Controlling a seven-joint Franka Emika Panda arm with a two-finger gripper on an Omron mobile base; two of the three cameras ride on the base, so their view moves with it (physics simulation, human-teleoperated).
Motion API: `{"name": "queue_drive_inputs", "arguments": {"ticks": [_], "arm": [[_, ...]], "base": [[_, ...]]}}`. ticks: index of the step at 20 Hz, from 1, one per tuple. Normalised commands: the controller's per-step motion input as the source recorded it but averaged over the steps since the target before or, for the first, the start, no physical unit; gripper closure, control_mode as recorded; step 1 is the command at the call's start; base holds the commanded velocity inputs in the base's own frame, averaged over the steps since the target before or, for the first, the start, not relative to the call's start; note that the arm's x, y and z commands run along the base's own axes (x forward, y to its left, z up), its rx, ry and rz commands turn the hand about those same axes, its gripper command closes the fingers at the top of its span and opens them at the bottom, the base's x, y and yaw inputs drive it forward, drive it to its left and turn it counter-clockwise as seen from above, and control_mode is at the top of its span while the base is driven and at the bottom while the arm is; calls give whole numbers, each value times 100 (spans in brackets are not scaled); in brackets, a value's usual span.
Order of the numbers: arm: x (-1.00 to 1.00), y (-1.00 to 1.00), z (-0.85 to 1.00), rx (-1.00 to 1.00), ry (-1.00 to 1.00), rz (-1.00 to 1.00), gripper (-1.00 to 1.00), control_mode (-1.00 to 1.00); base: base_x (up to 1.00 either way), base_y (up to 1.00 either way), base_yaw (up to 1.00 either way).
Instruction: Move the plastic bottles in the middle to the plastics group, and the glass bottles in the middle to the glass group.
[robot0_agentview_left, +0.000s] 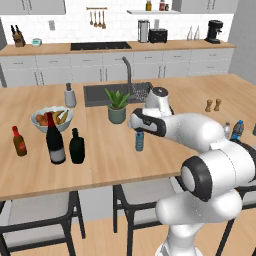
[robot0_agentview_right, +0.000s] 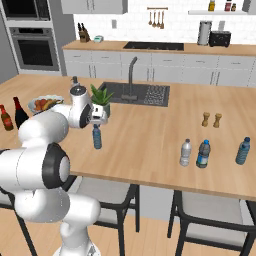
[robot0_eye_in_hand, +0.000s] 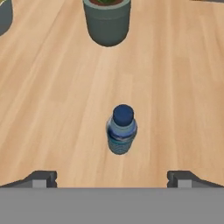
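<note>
A small blue-tinted plastic bottle (robot0_eye_in_hand: 121, 129) with a blue cap stands upright on the wooden counter (robot0_agentview_right: 150, 140), near the middle of its width and closer to the front edge than to the sink (robot0_agentview_right: 137, 93). The hand view looks down on the bottle's cap, with the two fingers (robot0_eye_in_hand: 41, 178) spread wide at either side of the bottle and well clear of it; nothing is gripped. Both base views show the gripper (robot0_agentview_right: 97, 119) poised just above this bottle, and the left base view shows the bottle (robot0_agentview_left: 139, 140) partly hidden behind the arm.

Behind the bottle stands a potted plant (robot0_agentview_left: 117, 106), just in front of the sink; the hand view shows its grey-green pot (robot0_eye_in_hand: 107, 22).

The right base view shows, toward the right front edge of the counter, a clear-whitish bottle (robot0_agentview_right: 185, 152) just beside a blue-labelled bottle with a blue cap (robot0_agentview_right: 203, 154), and one more blue bottle (robot0_agentview_right: 242, 151) farther right. Two small wooden shakers (robot0_agentview_right: 212, 120) stand behind them.

The left base view shows the left end of the counter in full: a squat black bottle (robot0_agentview_left: 76, 146) just beside a tall wine bottle (robot0_agentview_left: 55, 138) with a grey label, a small red-brown sauce bottle (robot0_agentview_left: 19, 141) farther left, and a fruit bowl (robot0_agentview_left: 52, 118) behind them.
</note>
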Motion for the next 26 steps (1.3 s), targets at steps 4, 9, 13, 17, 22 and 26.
{"name": "queue_drive_inputs", "arguments": {"ticks": [4, 9, 13, 17, 22, 26], "arm": [[0, 4, 0, -10, 3, 0, -100, -100], [11, 0, -20, 1, 5, 0, -100, -100], [31, -1, -68, 1, 6, 0, -100, -100], [22, -9, -23, 0, 0, 0, -100, -100], [10, -4, -3, 0, 0, 0, -100, -100], [15, 1, -24, 0, 0, 0, -100, -100]], "base": [[0, 0, 0], [0, 0, 0], [0, 0, 0], [0, 0, 0], [0, 0, 0], [0, 0, 0]]}}
